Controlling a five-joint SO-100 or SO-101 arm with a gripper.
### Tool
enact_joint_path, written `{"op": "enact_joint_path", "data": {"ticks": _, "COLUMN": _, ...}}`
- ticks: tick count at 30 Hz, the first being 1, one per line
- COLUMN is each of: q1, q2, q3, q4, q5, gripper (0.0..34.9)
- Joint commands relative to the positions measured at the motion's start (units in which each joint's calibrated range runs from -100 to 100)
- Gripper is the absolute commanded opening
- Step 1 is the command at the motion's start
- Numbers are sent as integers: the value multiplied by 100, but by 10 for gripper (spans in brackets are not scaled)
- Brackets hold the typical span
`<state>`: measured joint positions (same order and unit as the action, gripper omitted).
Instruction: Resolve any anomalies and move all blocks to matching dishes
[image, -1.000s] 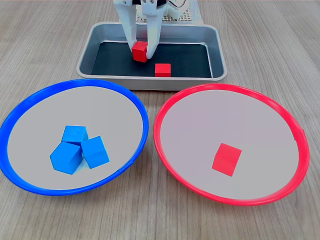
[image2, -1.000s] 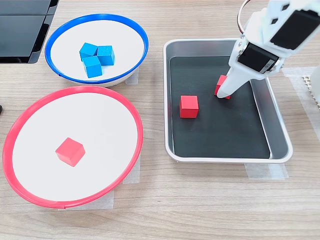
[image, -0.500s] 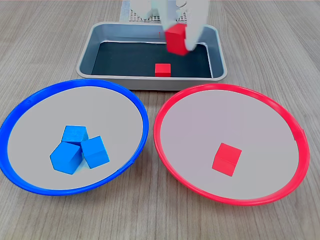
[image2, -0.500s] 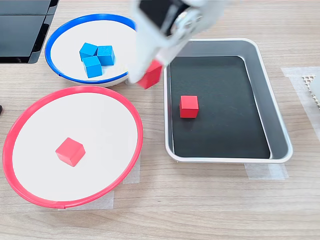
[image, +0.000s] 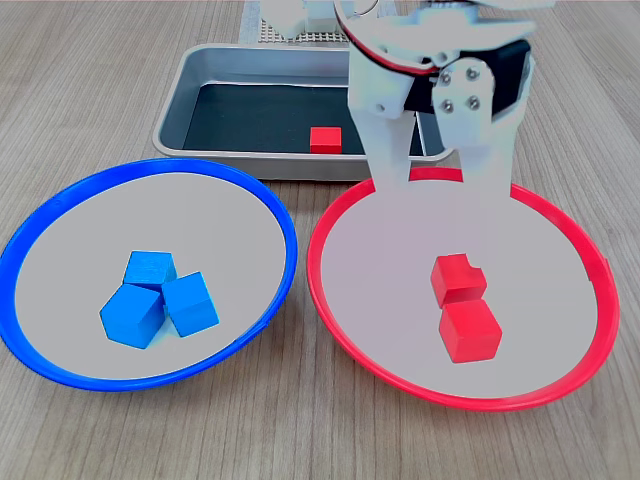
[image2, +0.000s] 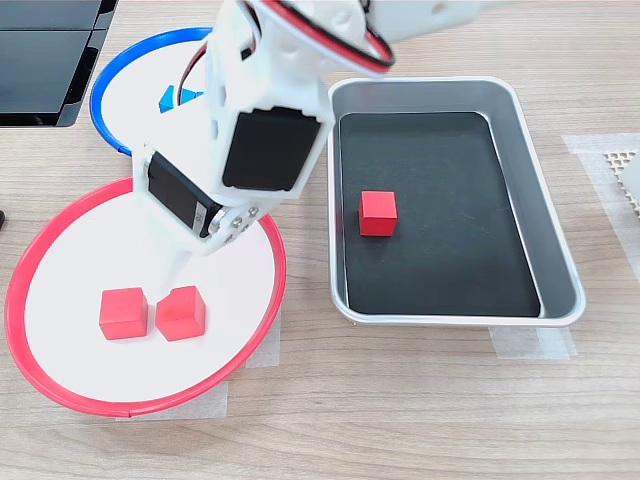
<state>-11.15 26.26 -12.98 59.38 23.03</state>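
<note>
A: Gripper (image: 437, 185), state?
B: Jaws spread, holding nothing, above the red-rimmed dish (image: 340, 300); two red blocks (image: 458, 279) lay side by side, touching, just below the fingertips.

A: Remaining item?
B: One red block (image: 324, 139) in the grey tray (image: 190, 85), at eleven o'clock from the jaws in the first exterior view. Three blue blocks (image: 150, 270) sat in the blue-rimmed dish (image: 60, 205).

A: Markings?
B: No legible writing.

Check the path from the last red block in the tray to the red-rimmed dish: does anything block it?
Nothing visible lies between the red block and the red-rimmed dish except the tray wall, which it must clear.
</note>
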Motion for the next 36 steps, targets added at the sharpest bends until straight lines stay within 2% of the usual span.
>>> {"op": "enact_joint_path", "data": {"ticks": 1, "q1": 94, "q2": -711, "q3": 219, "q4": 207, "q5": 44, "gripper": 174}}
{"op": "enact_joint_path", "data": {"ticks": 3, "q1": 169, "q2": -1163, "q3": 419, "q4": 603, "q5": 176, "gripper": 116}}
{"op": "enact_joint_path", "data": {"ticks": 4, "q1": 226, "q2": -1402, "q3": 556, "q4": 810, "q5": 259, "gripper": 105}}
{"op": "enact_joint_path", "data": {"ticks": 5, "q1": 301, "q2": -1717, "q3": 747, "q4": 1049, "q5": 400, "gripper": 76}}
{"op": "enact_joint_path", "data": {"ticks": 6, "q1": 386, "q2": -1999, "q3": 938, "q4": 1231, "q5": 513, "gripper": 26}}
{"op": "enact_joint_path", "data": {"ticks": 8, "q1": 630, "q2": -2621, "q3": 1539, "q4": 1445, "q5": 811, "gripper": 14}}
{"op": "enact_joint_path", "data": {"ticks": 12, "q1": 1317, "q2": -3850, "q3": 3387, "q4": 991, "q5": 1636, "gripper": 106}}
{"op": "enact_joint_path", "data": {"ticks": 15, "q1": 1675, "q2": -4233, "q3": 4507, "q4": 331, "q5": 2042, "gripper": 133}}
{"op": "enact_joint_path", "data": {"ticks": 20, "q1": 1826, "q2": -4259, "q3": 5399, "q4": -181, "q5": 2462, "gripper": 217}}
{"op": "enact_joint_path", "data": {"ticks": 29, "q1": 1299, "q2": -3875, "q3": 5535, "q4": -527, "q5": 2330, "gripper": 212}}
{"op": "enact_joint_path", "data": {"ticks": 36, "q1": 1167, "q2": -3474, "q3": 5563, "q4": -758, "q5": 2432, "gripper": 194}}
